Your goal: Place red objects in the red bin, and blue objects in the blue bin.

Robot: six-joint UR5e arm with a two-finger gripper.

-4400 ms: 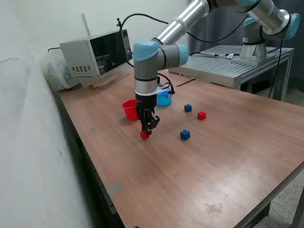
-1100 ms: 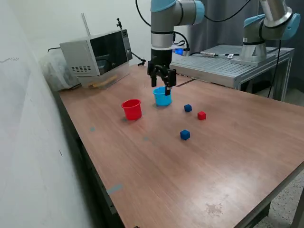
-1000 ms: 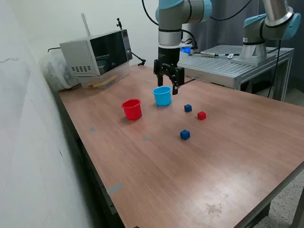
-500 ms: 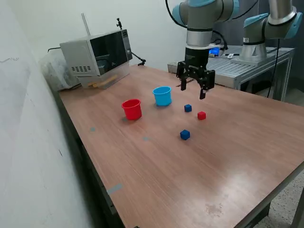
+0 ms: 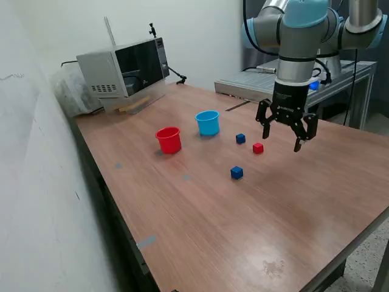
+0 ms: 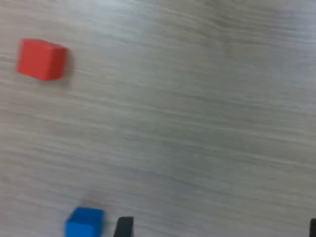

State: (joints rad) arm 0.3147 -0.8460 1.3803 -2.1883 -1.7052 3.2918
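Released and empty, the claw (image 5: 284, 136) hovers above the desk (image 5: 243, 207); the red cube (image 5: 258, 148) lies just toward the exterior view's left.

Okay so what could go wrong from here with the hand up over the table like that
The open hand hangs to the exterior view's right of the red cube, not over it; a straight descent would likely miss. A blue cube sits close beside the red one and could get nudged or caught instead. The wrist view is motion-blurred, so alignment may be off.

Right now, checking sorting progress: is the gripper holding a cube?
No. In the exterior view the gripper hangs open and empty above the table, near the red cube.
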